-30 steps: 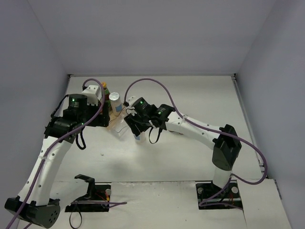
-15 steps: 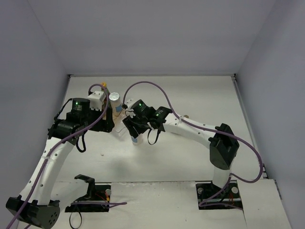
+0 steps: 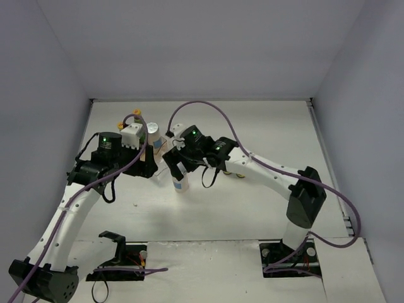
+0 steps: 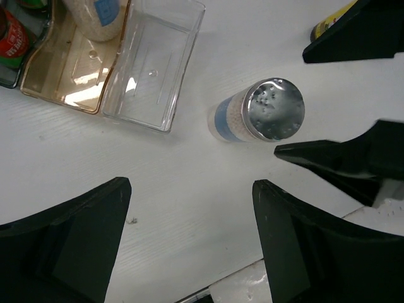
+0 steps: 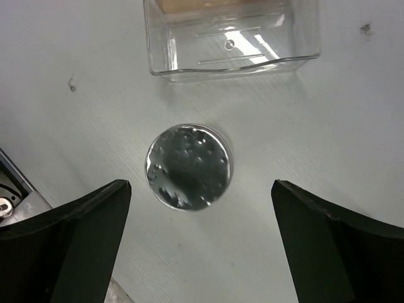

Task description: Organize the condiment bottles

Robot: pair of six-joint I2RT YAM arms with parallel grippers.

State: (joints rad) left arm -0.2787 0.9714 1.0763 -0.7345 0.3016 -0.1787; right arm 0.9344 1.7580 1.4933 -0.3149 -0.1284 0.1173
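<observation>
A pale silver-lidded jar (image 5: 187, 166) with a blue label (image 4: 273, 108) stands upright on the white table just in front of the clear stepped rack (image 5: 230, 38). My right gripper (image 5: 201, 186) hangs open above it, a finger on either side, not touching. My left gripper (image 4: 189, 186) is open over bare table to the jar's left, empty. In the rack (image 4: 154, 60) a second pale jar (image 4: 95, 16) sits on the amber tier and a dark red-labelled bottle (image 4: 12, 38) behind it. Yellow caps (image 3: 137, 115) show at the back. A yellow-labelled bottle (image 4: 331, 25) peeks from behind a right finger.
The rack's front clear tier (image 4: 145, 76) holds nothing. Both arms crowd the rack from the near side in the top view, the left gripper (image 3: 151, 167) next to the right gripper (image 3: 178, 169). A small yellow thing (image 3: 240, 173) lies under the right forearm.
My right gripper was shut on the blue-labelled jar and has opened, leaving it standing on the table. The left arm has moved a little to the right.
</observation>
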